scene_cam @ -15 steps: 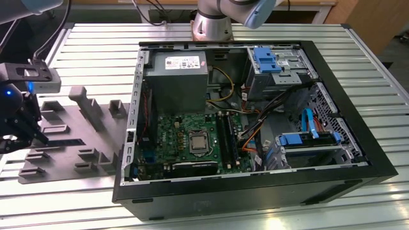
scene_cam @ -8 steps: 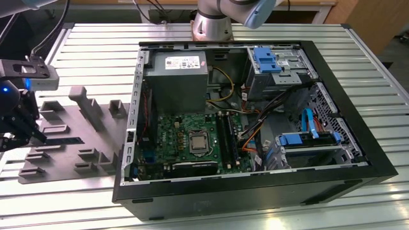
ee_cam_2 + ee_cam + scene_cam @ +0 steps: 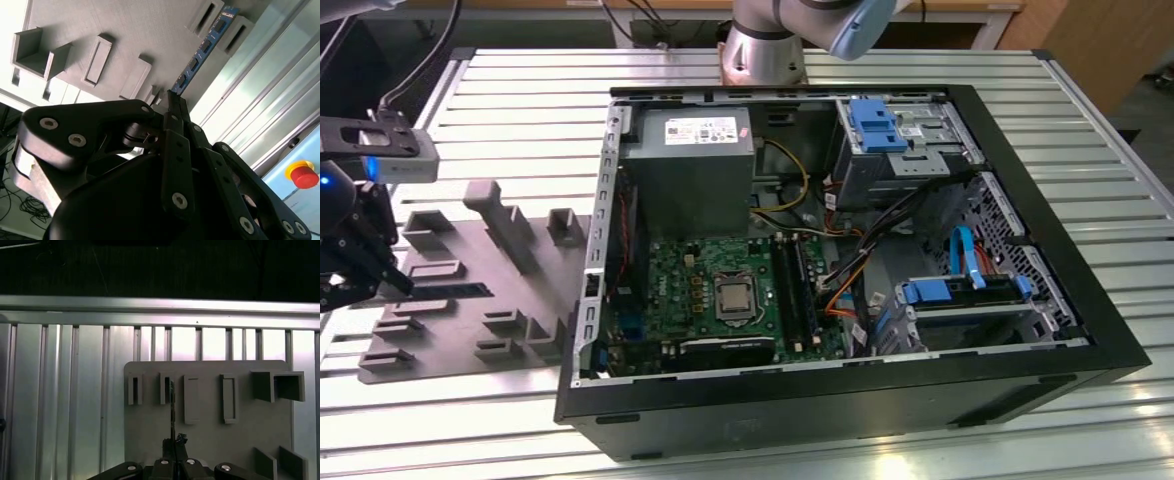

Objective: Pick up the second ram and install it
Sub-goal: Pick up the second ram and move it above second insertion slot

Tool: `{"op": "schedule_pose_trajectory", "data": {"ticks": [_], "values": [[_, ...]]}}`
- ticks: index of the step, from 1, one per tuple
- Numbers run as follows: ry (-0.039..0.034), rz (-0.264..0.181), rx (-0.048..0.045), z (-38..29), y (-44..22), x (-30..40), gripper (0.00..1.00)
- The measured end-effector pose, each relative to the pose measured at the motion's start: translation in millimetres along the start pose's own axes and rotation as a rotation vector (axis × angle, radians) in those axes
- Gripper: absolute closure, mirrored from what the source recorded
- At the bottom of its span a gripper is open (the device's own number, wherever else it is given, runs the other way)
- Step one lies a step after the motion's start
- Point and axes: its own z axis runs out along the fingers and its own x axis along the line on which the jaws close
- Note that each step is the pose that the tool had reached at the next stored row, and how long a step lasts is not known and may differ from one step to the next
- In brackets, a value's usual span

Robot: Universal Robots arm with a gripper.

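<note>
The second ram (image 3: 200, 50) is a thin blue stick with black chips, lying along the grey plastic tray (image 3: 125, 30) between two raised blocks. My gripper (image 3: 172, 97) is shut on its near end. In the first wrist view the ram (image 3: 172, 410) shows edge-on above the fingertips of the gripper (image 3: 174, 442). I cannot tell whether it rests in the tray's slot or is just above it. In the exterior view the gripper (image 3: 380, 280) hangs at the far left over the tray (image 3: 454, 325), and the ram (image 3: 454, 290) is a dark strip there.
An open computer case (image 3: 854, 400) lies on the slatted metal table (image 3: 520, 110), right of the tray in the exterior view. Its motherboard (image 3: 707, 290) has long memory slots (image 3: 794, 290) beside the processor socket. Cables and blue drive brackets fill the case's right half. A red button (image 3: 302, 175) sits beyond the table.
</note>
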Motion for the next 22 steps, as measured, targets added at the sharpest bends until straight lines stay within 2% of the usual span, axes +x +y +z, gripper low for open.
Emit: {"op": "schedule_pose_trajectory", "data": {"ticks": [22], "values": [[-0.0026, 0.000, 0.0000, -14.3, 0.4, -0.4, 0.89]]}}
